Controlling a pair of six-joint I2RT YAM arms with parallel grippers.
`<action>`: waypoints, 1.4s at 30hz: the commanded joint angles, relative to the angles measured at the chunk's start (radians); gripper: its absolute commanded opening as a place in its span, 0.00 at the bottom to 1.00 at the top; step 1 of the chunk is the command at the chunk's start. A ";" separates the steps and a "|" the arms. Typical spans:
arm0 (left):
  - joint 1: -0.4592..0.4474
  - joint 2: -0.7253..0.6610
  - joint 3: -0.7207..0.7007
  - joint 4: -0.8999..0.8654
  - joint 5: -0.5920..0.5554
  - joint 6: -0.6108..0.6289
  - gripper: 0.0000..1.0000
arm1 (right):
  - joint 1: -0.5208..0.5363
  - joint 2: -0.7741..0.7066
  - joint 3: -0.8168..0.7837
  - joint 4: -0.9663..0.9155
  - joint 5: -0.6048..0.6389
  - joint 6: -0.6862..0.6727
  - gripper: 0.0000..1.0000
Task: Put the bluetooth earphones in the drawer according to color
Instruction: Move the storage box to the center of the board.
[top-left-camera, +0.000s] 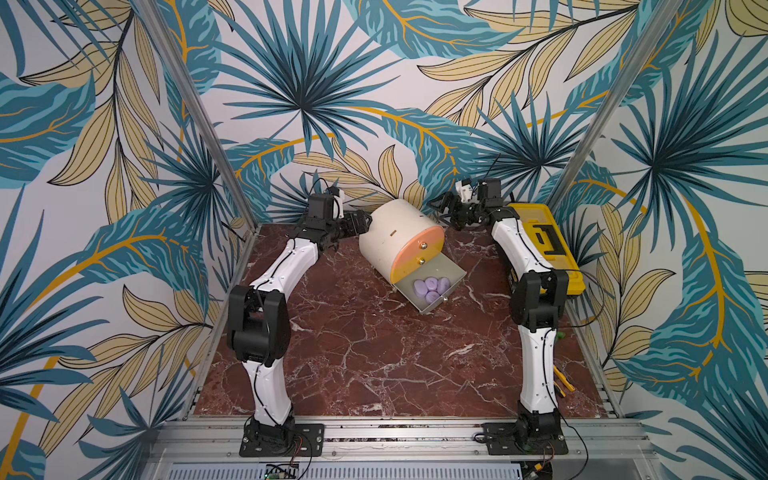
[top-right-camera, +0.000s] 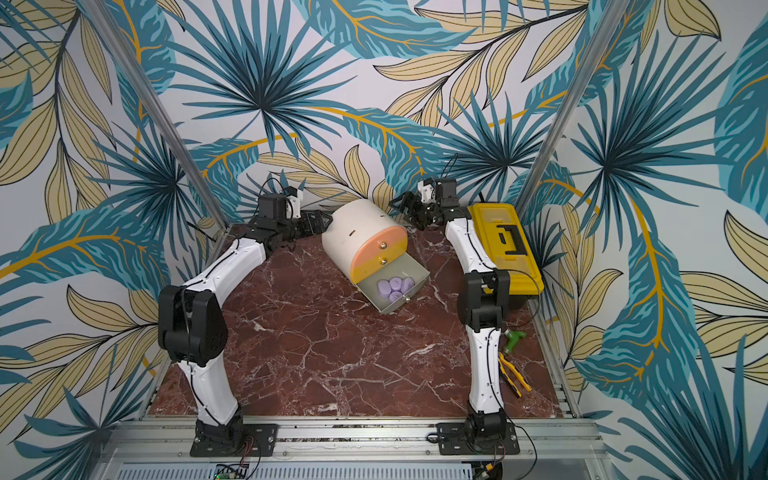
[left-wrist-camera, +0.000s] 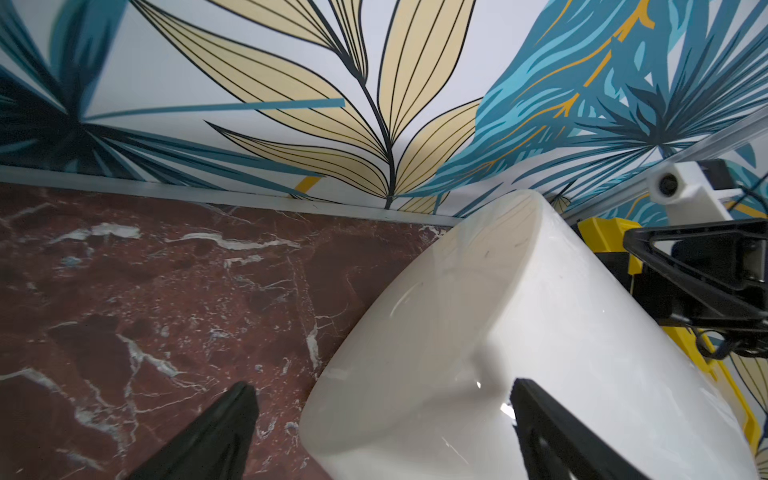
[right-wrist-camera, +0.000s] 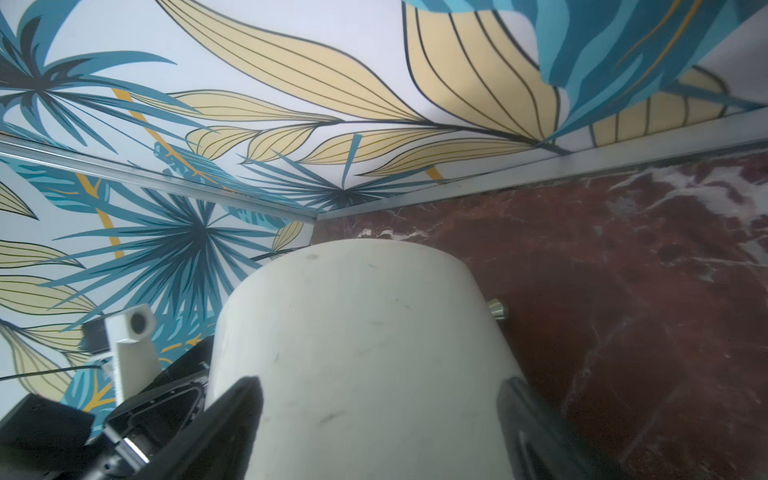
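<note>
At the table's (top-left-camera: 374, 365) near right edge lie only pliers (top-right-camera: 514, 376) and a green tool (top-right-camera: 514, 336); no loose earphones show anywhere. Farther in, the cabinet's (top-left-camera: 395, 224) bottom drawer (top-left-camera: 455, 272) stands pulled out with the purple earphones (top-left-camera: 431, 287) heaped inside, while the peach and yellow drawers above are shut. Behind the cabinet, the left gripper (top-left-camera: 362, 222) and right gripper (top-left-camera: 438, 208) flank its back, both with jaws spread wide and holding nothing; the wrist views show the body between the fingers, though whether any pad touches it is unclear. Sorting looks finished for purple. Next the open drawer probably wants pushing in, which calls for one arm bracing the cabinet so it doesn't slide.
</note>
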 joint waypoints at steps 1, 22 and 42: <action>0.029 0.035 -0.032 0.200 0.159 -0.067 1.00 | 0.014 0.018 0.010 -0.028 -0.103 0.026 0.93; 0.022 -0.230 -0.506 0.512 0.262 -0.240 1.00 | 0.072 -0.254 -0.497 0.119 -0.137 -0.031 0.93; -0.007 -0.687 -0.674 0.051 -0.033 -0.082 1.00 | 0.117 -0.510 -0.704 0.049 0.118 -0.116 0.94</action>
